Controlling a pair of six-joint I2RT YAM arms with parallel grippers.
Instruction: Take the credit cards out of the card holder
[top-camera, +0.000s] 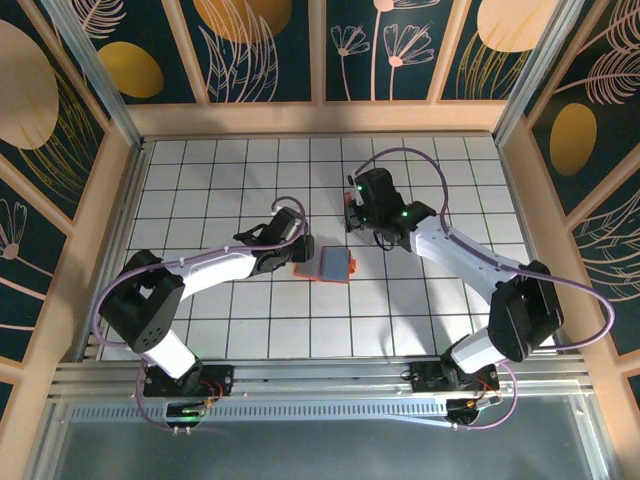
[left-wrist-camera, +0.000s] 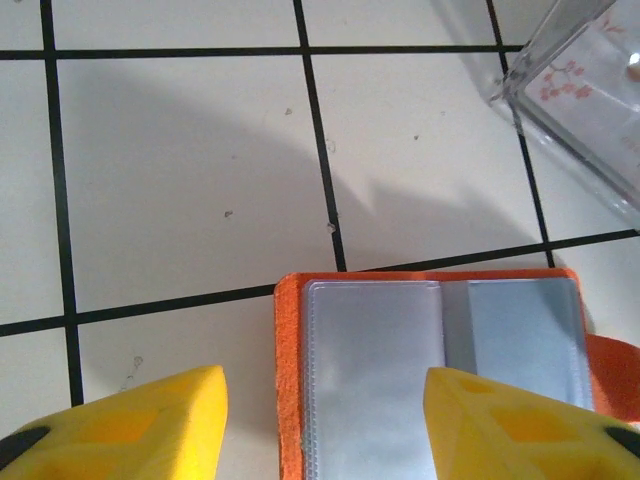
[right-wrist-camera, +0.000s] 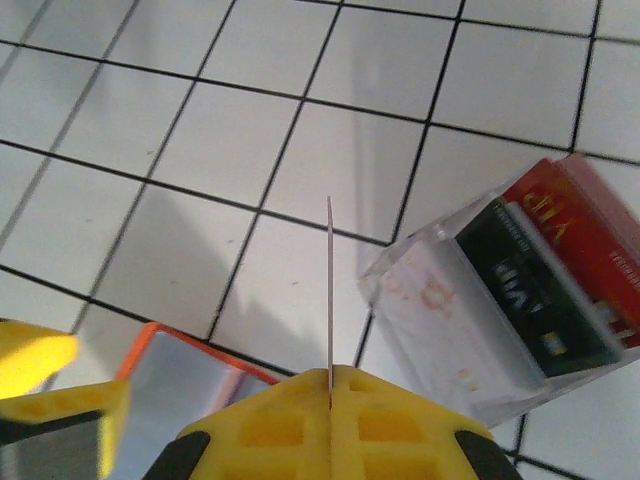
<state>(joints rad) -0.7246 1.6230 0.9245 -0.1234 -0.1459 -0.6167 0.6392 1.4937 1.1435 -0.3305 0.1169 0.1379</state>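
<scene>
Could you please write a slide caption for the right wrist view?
Right gripper shut on a thin card seen edge-on; open card holder lower left, clear box of cards at right.

White arms (top-camera: 205, 272), yellow fingers (left-wrist-camera: 150, 420), purple cables (top-camera: 400, 150)

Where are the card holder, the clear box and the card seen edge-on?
card holder (left-wrist-camera: 380, 370), left wrist view, on its grey inner pocket
clear box (right-wrist-camera: 430, 300), right wrist view, on its front wall
card (right-wrist-camera: 329, 280), right wrist view, on its thin edge
</scene>
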